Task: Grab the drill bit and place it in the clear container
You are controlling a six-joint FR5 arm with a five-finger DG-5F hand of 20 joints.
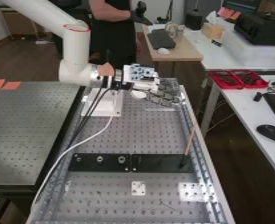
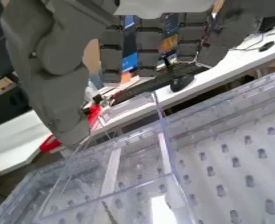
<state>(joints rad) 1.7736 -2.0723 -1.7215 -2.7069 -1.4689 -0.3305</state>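
Hand (image 1: 163, 95) is over the clear container (image 2: 131, 189), fingers loose and empty, so back out gently without clipping its walls.

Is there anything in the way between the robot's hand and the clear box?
Nothing that I can see. The hand is right up by the clear container, and no other thing stands between them.

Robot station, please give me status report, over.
Hand open over clear container. Thin dark piece at container, possibly drill bit, unconfirmed. No obstruction visible between hand and container.
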